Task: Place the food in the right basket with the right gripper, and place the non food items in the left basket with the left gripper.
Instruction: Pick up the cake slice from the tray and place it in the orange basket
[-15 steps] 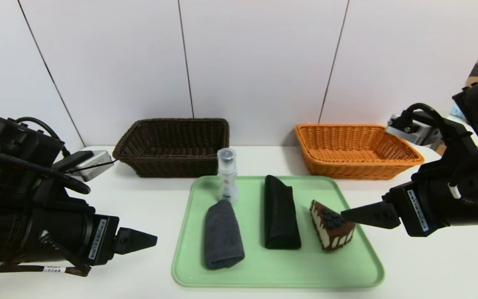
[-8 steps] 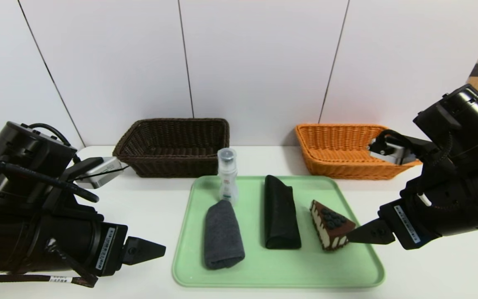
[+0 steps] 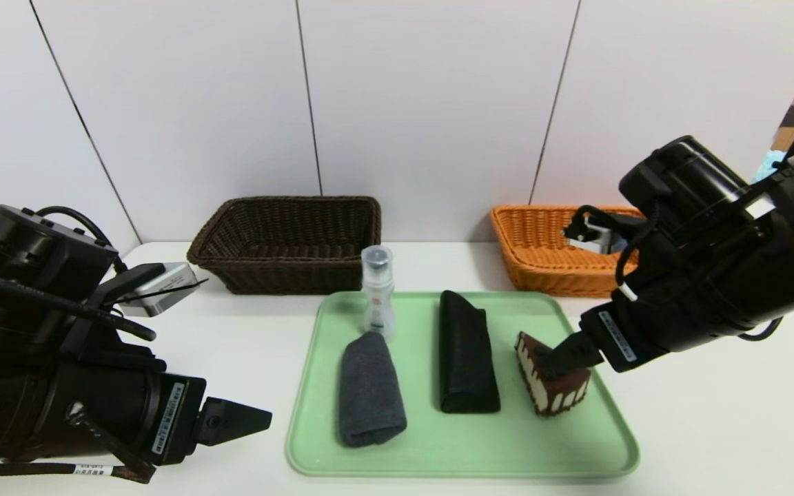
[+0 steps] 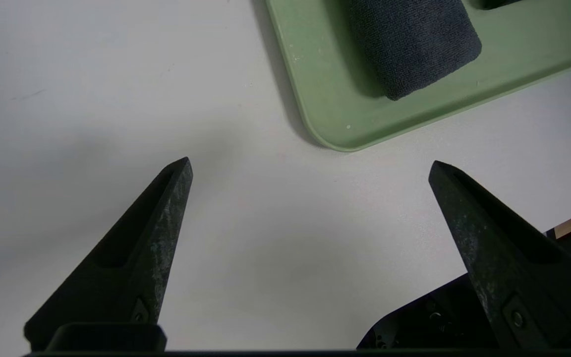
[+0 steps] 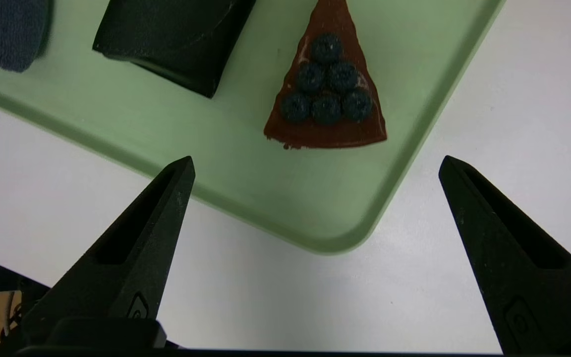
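The white table (image 3: 700, 441) carries a green tray (image 3: 462, 458), with a brown basket (image 3: 287, 241) behind it on my left and an orange basket (image 3: 562, 258) on my right, neither holding any item yet. On the tray lie a black case (image 3: 464, 351), a grey cloth (image 3: 369, 389), a cake slice (image 3: 552, 386) and a clear bottle (image 3: 378, 289) standing upright. My right gripper (image 5: 315, 168) is spread wide above the slice, not touching it. Risks: closing off-centre could tip the wedge or skid it against the tray rim; a hard squeeze may dent its top. My left gripper (image 4: 310, 168), also wide, hangs over bare table beside the tray corner
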Robot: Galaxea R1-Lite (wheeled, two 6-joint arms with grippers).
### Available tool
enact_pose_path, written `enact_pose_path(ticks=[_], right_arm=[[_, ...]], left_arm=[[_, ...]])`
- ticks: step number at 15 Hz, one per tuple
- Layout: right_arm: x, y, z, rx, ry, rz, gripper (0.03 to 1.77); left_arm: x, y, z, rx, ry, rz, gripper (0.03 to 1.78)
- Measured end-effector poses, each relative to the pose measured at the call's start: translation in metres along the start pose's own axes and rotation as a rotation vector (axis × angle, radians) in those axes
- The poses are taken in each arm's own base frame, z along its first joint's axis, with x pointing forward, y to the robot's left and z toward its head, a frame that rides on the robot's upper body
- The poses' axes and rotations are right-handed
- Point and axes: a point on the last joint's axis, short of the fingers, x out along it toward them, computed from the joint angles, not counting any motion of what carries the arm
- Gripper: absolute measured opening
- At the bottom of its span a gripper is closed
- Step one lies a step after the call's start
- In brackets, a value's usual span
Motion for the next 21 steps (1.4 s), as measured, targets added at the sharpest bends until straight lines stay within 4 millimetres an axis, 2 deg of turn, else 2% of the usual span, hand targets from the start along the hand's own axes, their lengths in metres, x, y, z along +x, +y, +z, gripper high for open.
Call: enact_pose_path(ticks=[5,8,14,19,20,21], right_arm=[[0.04,-0.007,0.019,-0.014,0.042,-0.013,1.7],[0.059,-0.012,0.022,-0.015,0.087,-0.021,1.7],[0.081,-0.012,0.011,-0.015,0.183,-0.017,1.7],[0.084,-0.009,0.005,-0.023,0.21,-0.02,1.7],[0.083,-0.009,0.005,-0.024,0.208,-0.02,1.59],[0.082,-0.009,0.005,-0.024,0.203,-0.02,1.41]], left_arm=[[0.0,-0.001,0.002,0.001,-0.006,-0.002,1.69],[0.001,-0.001,0.002,0.003,-0.004,-0.002,1.69],[0.0,-0.001,0.002,0.003,-0.008,-0.002,1.69],[-0.002,-0.001,0.002,0.004,-0.012,-0.003,1.69],[-0.002,-0.001,0.002,0.004,-0.013,-0.003,1.69],[-0.002,-0.001,0.002,0.004,-0.013,-0.003,1.69]])
